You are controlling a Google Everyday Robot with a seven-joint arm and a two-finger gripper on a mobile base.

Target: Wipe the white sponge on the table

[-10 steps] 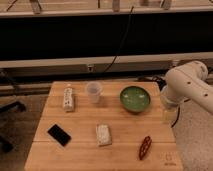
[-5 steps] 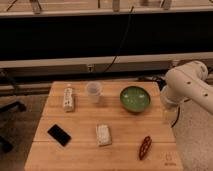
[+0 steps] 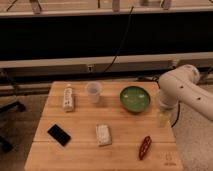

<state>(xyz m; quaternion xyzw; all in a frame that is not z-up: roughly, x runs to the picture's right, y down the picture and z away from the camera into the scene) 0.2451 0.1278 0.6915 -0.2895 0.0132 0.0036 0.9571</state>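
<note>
The white sponge point(image 3: 104, 135) lies flat near the front middle of the light wooden table point(image 3: 85, 120). The white arm point(image 3: 182, 90) hangs over the table's right edge. My gripper point(image 3: 164, 117) points down at the right edge, just right of the green bowl, well to the right of the sponge and apart from it.
A white bottle lies at the back left. A translucent cup point(image 3: 93, 92) stands at the back middle. A green bowl point(image 3: 135, 98) sits back right. A black phone point(image 3: 59, 135) lies front left. A reddish-brown object point(image 3: 144, 147) lies front right.
</note>
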